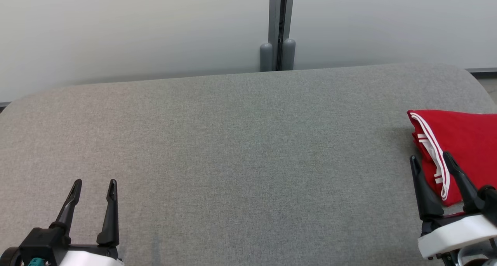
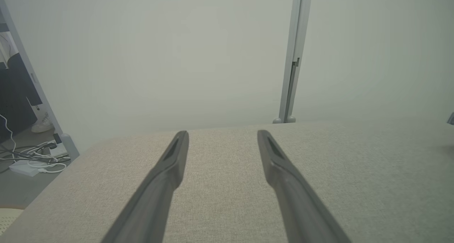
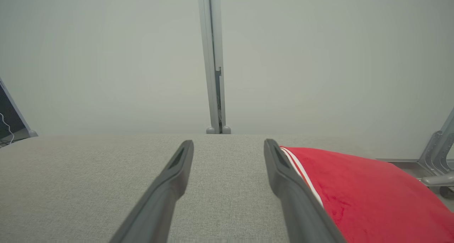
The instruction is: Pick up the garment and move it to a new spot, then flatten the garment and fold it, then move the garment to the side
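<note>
- Garment [image 1: 464,139], red with white stripes, lies folded on the grey surface [image 1: 240,141], just beside the right end effector [image 1: 430,157].
- Its jaws stand apart, holding nothing.
- Jaws of the left end effector [image 1: 95,182] are spread too, empty, well apart from the garment.

Left gripper [image 1: 96,182], right gripper [image 1: 430,156]: long dark tapered fingers [image 1: 110,211], black mounts, white wrist housings.
</note>
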Controlling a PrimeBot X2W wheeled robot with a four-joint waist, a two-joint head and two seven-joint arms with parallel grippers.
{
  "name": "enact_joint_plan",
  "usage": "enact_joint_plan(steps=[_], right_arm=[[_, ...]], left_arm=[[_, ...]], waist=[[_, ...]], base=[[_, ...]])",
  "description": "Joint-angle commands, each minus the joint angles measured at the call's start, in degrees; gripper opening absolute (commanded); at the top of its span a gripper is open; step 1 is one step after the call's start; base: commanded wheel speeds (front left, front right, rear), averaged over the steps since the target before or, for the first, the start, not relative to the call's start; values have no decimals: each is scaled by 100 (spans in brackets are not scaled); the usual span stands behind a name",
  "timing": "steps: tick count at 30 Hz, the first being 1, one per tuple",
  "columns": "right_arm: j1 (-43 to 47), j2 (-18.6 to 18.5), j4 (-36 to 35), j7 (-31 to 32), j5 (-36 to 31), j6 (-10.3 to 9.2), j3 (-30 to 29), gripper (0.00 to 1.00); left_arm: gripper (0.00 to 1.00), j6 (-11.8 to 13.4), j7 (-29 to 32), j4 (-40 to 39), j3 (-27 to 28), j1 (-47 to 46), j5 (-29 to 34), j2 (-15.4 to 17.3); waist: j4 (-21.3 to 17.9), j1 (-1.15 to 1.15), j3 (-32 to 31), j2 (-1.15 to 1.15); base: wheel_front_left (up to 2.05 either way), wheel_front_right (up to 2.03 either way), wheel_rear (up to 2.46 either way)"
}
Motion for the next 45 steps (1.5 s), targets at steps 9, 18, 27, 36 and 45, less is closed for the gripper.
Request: enact_joint_plan(steps=[9, 18, 27, 36, 45], right_arm=[[461, 20, -330, 246, -31, 2, -119, 100], [591, 18, -455, 369, -46, 2, -177, 100], [608, 58, -427, 378, -25, 2, -179, 100], [619, 71, -450, 394, -15, 2, -201, 100], [620, 75, -435, 383, -24, 2, -181, 100]], left_arm=[[100, 78, 153, -86, -35, 311, 5, 97], [100, 119, 215, -76, -66, 352, -50, 95], [100, 166, 221, -75, -49, 423, -115, 94], [100, 179, 250, -81, -86, 369, -144, 114], [100, 215, 260, -63, -109, 350, -161, 116]], waist=[[15, 0, -312, 0], [33, 0, -443, 0], [14, 0, -515, 0], [5, 0, -475, 0], [3, 0, -444, 0]], base=[[0, 0, 0], [0, 0, 0], [0, 0, 0], [0, 0, 0], [0, 0, 0]])
